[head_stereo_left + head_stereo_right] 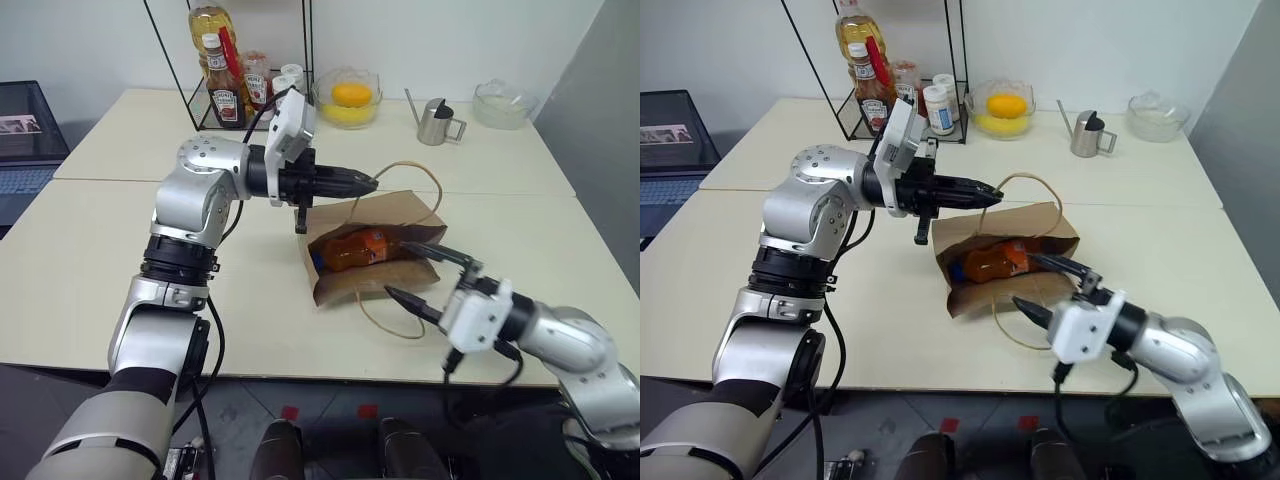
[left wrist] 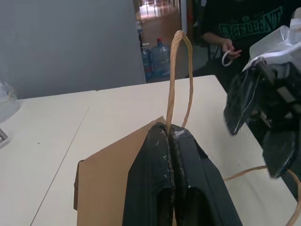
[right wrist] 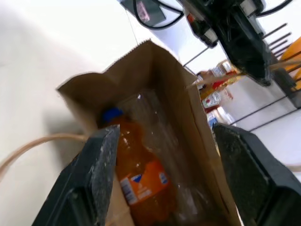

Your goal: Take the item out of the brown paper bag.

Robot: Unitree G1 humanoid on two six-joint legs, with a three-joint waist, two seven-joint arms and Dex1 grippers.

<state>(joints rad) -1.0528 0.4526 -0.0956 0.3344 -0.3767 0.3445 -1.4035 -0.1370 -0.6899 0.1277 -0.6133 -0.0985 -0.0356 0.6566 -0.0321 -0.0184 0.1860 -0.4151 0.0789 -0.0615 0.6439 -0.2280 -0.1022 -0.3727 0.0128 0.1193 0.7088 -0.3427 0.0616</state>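
Observation:
The brown paper bag (image 1: 400, 212) lies on its side on the table, its mouth facing me. Inside lies the item (image 1: 355, 250), an orange bottle with a blue cap (image 3: 112, 115). My left gripper (image 1: 368, 182) is shut on the bag's upper cord handle (image 2: 180, 75) and holds the top flap raised. My right gripper (image 1: 396, 268) is open at the bag's mouth, one finger (image 3: 94, 179) on either side of the opening, apart from the bottle. The bag's other handle (image 1: 385, 322) trails loose on the table by the front edge.
At the back stand a wire rack with sauce bottles (image 1: 228, 95), a glass bowl of fruit (image 1: 348, 98), a metal pitcher (image 1: 437, 122) and another glass bowl (image 1: 505, 103). A laptop (image 1: 25, 140) sits far left. A seated person (image 2: 235, 28) is beyond the table.

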